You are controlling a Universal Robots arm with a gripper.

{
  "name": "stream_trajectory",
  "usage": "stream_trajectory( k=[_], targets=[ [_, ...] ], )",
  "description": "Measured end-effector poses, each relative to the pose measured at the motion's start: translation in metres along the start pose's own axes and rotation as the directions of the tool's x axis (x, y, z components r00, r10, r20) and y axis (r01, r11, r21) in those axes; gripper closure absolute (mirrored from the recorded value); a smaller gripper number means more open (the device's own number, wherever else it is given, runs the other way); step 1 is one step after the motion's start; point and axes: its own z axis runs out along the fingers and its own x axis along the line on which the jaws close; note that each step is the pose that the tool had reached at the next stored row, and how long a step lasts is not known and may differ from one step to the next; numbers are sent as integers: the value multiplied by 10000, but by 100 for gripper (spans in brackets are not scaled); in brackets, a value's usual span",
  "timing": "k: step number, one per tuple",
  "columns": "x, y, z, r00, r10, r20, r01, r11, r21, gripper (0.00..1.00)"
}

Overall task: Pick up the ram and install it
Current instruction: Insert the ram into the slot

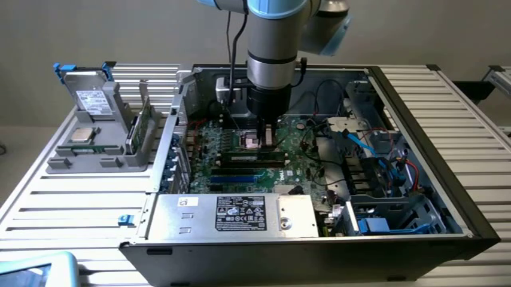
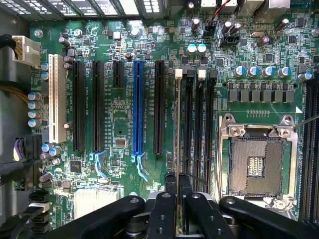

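Ram sits clamped between the two black fingers of the gripper, whose jaws are closed on it. In the wrist view it shows edge-on, as a thin olive line running straight away from the fingertips. It lies along the memory slot whose white latch is at its far end. Whether the ram is already seated in that slot or just above it, I cannot tell.

Just beside it lie three more black memory slots, parallel to it, one of them with its own white latch. Beyond those slots is the open processor socket in its metal frame. On the ram's other side the green motherboard carries a row of long expansion slots. Most are black, one is blue, and one is white.

In the exterior view the arm reaches straight down into the open case, its tip over the middle of the board. A silver power supply fills the near part of the case. The case rests on a slatted table. On the exterior view's left, well apart from the gripper, a grey tray holds a square silver chip and an upright green card.
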Motion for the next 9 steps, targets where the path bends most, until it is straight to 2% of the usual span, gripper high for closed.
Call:
stream_trajectory(
  k=[9],
  targets=[
    [-4,5,0,9999,127,0,-127,9999,39,86]
  ],
)
